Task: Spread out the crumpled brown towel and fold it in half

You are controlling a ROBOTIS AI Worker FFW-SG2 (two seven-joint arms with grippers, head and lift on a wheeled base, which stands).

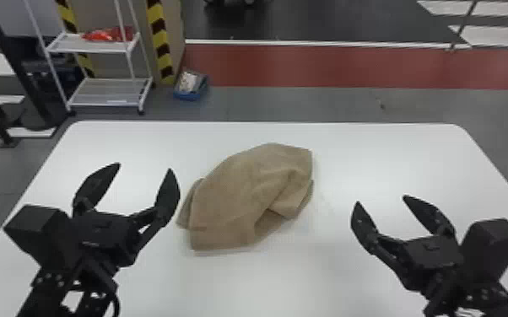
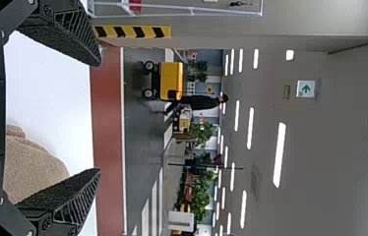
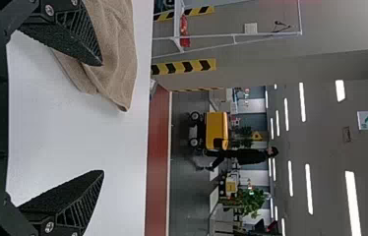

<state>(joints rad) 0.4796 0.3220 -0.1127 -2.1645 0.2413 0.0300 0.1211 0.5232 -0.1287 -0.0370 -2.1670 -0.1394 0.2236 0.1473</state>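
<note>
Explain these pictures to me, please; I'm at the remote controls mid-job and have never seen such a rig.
You're running a robot with two black arms, each ending in a gripper with two flat fingers. The head view looks forward and down from its head, so left there is the robot's left. The two wrist views come from a camera on each arm and are turned on their side; each arm's own fingers enter from the left edge.

On the white table lies a brown towel, crumpled and not yet spread out or folded. The left gripper is on the towel's left, the right gripper on its right. Both are open, and neither holds anything.
</note>
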